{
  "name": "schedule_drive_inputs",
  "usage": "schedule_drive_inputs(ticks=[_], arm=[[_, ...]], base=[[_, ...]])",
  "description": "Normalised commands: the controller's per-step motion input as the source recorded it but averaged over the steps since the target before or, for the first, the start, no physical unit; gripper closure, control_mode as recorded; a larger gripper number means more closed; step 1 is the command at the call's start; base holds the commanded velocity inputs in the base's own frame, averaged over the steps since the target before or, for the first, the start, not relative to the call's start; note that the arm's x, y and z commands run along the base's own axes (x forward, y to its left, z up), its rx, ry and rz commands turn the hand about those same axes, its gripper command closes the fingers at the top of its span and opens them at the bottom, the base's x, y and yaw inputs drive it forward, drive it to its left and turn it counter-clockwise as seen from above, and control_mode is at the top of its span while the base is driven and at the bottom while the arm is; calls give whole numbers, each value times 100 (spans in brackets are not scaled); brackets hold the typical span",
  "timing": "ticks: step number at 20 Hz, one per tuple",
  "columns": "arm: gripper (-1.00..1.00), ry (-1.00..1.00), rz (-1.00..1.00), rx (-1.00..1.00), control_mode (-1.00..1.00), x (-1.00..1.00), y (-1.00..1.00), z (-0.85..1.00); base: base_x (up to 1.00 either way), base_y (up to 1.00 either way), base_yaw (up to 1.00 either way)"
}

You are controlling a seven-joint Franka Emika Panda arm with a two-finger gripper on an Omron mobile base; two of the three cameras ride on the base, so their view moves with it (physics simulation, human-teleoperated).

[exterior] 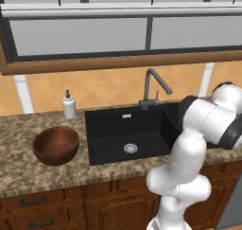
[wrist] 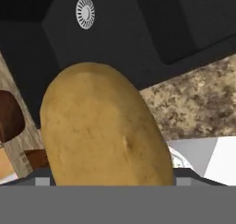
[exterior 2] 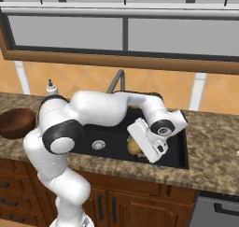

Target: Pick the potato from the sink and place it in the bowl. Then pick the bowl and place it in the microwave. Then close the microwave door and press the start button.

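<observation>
Black sink (exterior 2: 107,137), jaws closed, potato (wrist: 103,131) between them

text: none legible | labels: none | numbers: none

Speckled granite counter (exterior: 28,170), orange tiled wall (exterior: 108,87), wooden cabinets (exterior: 113,205).

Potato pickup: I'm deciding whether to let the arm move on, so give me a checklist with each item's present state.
1. Potato close in front of the hand camera, in line with the pincer: ok.
2. Pincer raised above the sink with the potato: ok.
3. Pincer closed on the potato: ok.
4. Fingers on both sides of the potato: ok.
5. Bowl upright on the counter left of the sink: ok.
</observation>
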Motion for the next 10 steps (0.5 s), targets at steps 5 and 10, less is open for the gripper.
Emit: schedule_drive_inputs(ticks=[5, 10], arm=[[100, 0, 21, -5, -100, -72, 100, 89], [100, 4, 23, -7, -100, -49, 100, 87]], base=[[0, 0, 0], [0, 0, 0]])
